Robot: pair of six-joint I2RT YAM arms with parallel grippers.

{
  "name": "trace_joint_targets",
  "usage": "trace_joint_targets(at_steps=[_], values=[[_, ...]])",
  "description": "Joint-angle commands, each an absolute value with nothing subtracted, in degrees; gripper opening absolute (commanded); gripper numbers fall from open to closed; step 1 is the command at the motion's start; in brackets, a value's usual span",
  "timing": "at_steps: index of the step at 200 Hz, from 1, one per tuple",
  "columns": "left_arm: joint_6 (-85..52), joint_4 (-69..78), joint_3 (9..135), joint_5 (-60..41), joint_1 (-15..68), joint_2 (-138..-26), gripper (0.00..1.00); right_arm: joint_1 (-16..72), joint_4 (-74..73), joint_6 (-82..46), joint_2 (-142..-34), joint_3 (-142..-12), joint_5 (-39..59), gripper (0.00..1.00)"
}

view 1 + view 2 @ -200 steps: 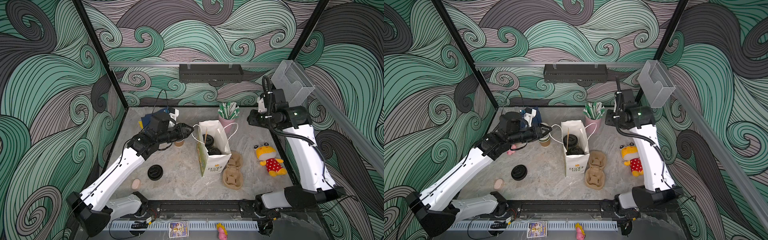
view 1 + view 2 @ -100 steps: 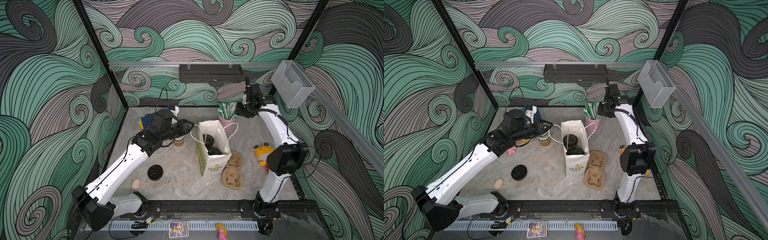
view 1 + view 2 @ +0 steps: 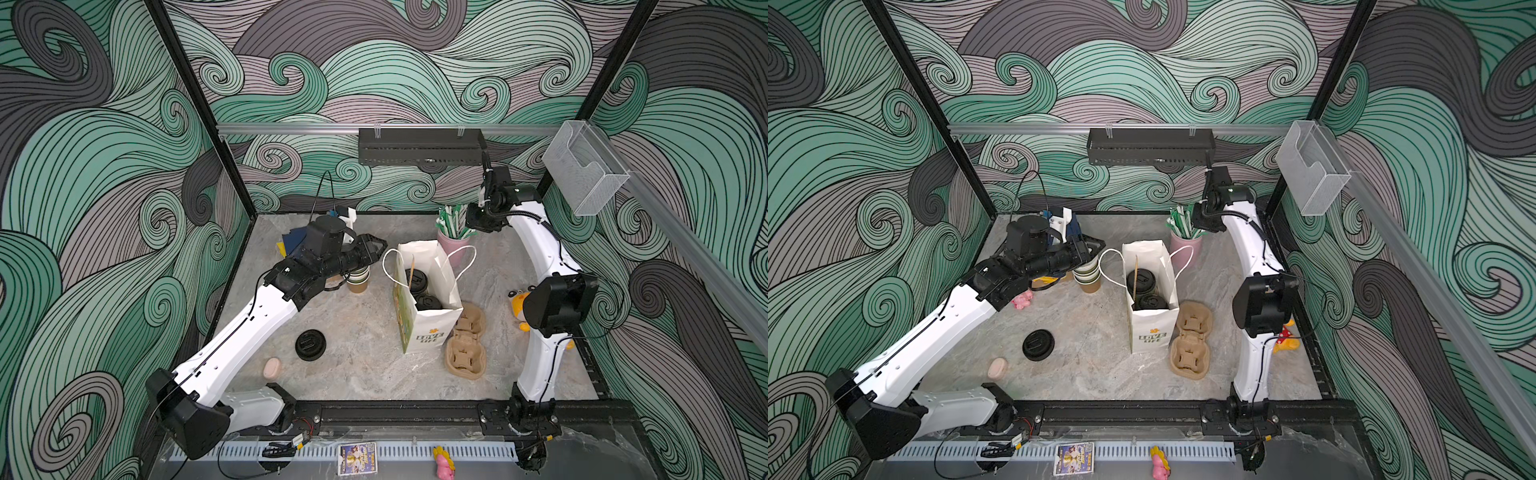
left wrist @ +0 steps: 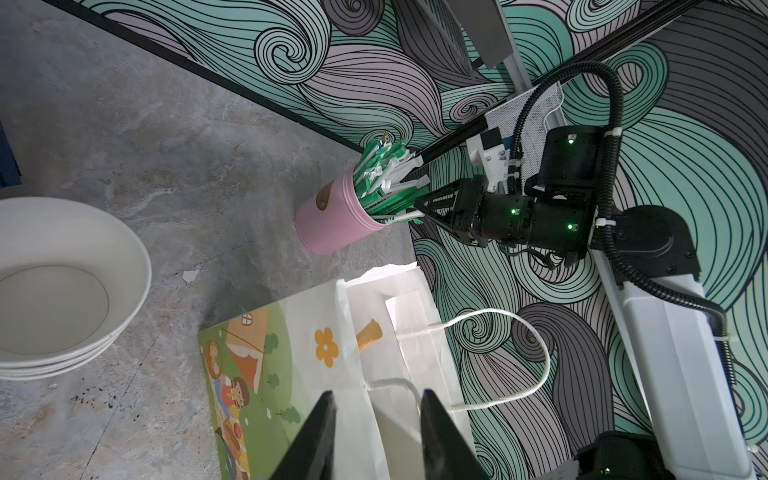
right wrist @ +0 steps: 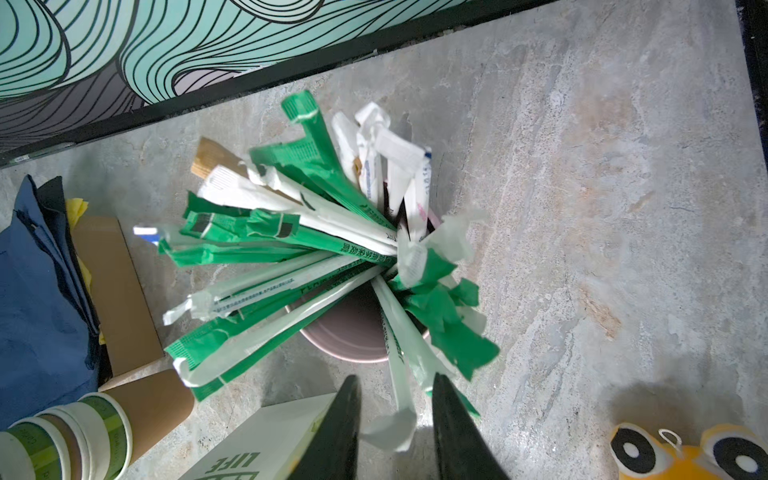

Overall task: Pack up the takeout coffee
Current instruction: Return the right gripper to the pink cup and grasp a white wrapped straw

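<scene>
DESK, PACKING NEARLY DONE: At the near edge of the grey marble desk [image 3: 365, 386], a loose round black plastic lid [image 3: 310, 344] and the brown pulp cup carrier [image 3: 465, 340] lie unused. Behind them stands the white paper carrier bag [image 3: 424, 332]. It holds the takeout coffee, two small paper cups under round black sip lids, the nearer cup [image 3: 428, 301] beside the farther cup [image 3: 417, 279]. Both stand upright, long axis vertical, lids facing up through the open mouth. The cups look packed, and only extras seem left. The left end effector [image 3: 380, 247] hovers just left of the bag's cord handle, jaws apart and empty. Farthest back, the right end effector [image 5: 395, 382] straddles one wrapped straw [image 5: 395, 365] in the pink cup of green-and-white straws [image 3: 453, 249], jaws not yet clamped.
</scene>
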State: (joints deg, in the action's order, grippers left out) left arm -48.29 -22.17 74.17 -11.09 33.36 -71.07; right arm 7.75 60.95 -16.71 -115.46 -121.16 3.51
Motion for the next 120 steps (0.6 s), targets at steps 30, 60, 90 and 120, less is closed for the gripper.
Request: trace_joint_targets(at_steps=[30, 60, 90, 120], values=[[-48.54, -21.44, 76.20, -10.11, 32.87, -70.84, 0.37, 7.65, 62.81, -15.95, -116.71, -121.73, 3.34, 0.25], [-48.67, -21.86, 76.20, -9.93, 32.79, -70.58, 0.37, 7.73, 62.78, -16.08, -117.16, -122.33, 4.17, 0.19], [-48.78, -22.23, 76.40, -9.74, 32.83, -70.36, 0.37, 7.89, 62.80, -16.08, -116.54, -122.83, 4.56, 0.11], [-48.75, -22.46, 76.30, -9.50, 32.83, -70.05, 0.37, 8.09, 63.45, -15.85, -114.99, -123.29, 4.64, 0.05]])
